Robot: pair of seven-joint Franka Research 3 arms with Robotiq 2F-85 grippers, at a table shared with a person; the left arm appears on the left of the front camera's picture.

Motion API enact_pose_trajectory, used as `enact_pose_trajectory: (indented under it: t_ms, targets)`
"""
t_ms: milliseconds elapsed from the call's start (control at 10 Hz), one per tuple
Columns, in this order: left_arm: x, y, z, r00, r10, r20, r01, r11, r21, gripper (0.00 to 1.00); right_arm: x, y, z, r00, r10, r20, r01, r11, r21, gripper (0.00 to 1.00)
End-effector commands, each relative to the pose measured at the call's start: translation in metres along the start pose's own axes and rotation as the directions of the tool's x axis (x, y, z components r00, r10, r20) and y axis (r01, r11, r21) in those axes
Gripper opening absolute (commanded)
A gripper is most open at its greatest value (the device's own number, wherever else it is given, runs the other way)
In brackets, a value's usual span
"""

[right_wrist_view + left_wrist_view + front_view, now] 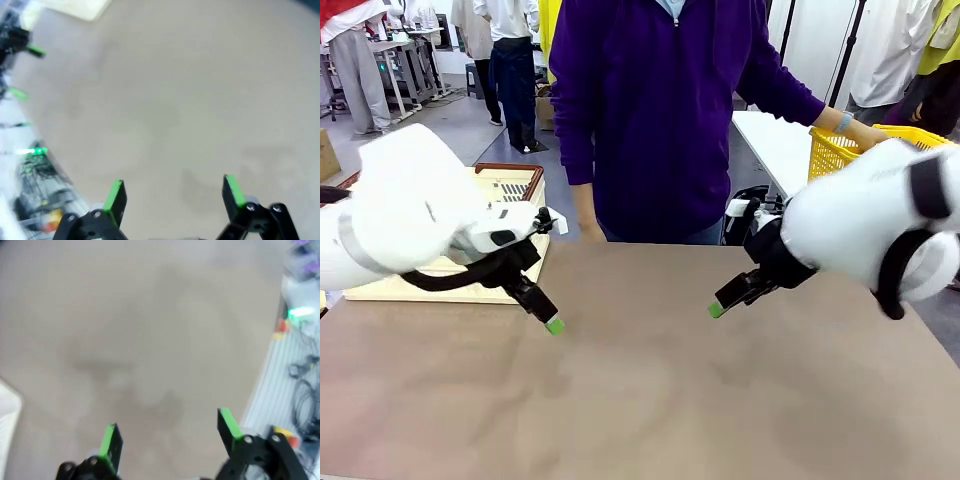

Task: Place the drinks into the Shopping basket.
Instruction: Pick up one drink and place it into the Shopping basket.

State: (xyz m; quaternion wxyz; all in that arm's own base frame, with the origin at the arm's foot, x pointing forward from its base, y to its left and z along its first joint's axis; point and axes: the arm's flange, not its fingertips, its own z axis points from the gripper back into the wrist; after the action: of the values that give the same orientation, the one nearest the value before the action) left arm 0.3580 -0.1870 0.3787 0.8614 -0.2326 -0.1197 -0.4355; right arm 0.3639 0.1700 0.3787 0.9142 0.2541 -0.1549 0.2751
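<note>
Left gripper [170, 440] and right gripper [172, 200] hover over the table [650, 400], jaws wide open and empty. Cream crate [510, 186] sits far left, behind the left arm. Best to stay low and level, approaching any drink squarely.

Brown table [650, 400], cream Shopping basket [506, 190] at its far-left corner
</note>
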Motion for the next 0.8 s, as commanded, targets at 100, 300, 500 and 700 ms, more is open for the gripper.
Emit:
enact_pose_trajectory:
  t_ms: [100,300,500,700]
  targets:
    - [-0.027,0.036,0.075,0.986,0.159,0.052,-0.116,0.874,-0.472,1.00,-0.008,-0.046,0.061,0.918,-0.394,0.033,0.354,0.857,0.374,1.00]
    - [-0.073,0.052,0.151,0.934,0.245,0.260,-0.064,0.832,-0.552,1.00,-0.049,-0.064,0.128,0.854,-0.493,0.166,0.380,0.809,0.450,1.00]
    - [-0.159,0.098,0.197,0.772,0.446,0.453,-0.080,0.775,-0.627,1.00,-0.121,-0.106,0.181,0.653,-0.675,0.344,0.484,0.721,0.496,1.00]
    - [-0.239,0.146,0.189,0.556,0.667,0.496,-0.164,0.674,-0.721,1.00,-0.178,-0.139,0.194,0.462,-0.791,0.402,0.532,0.609,0.588,1.00]
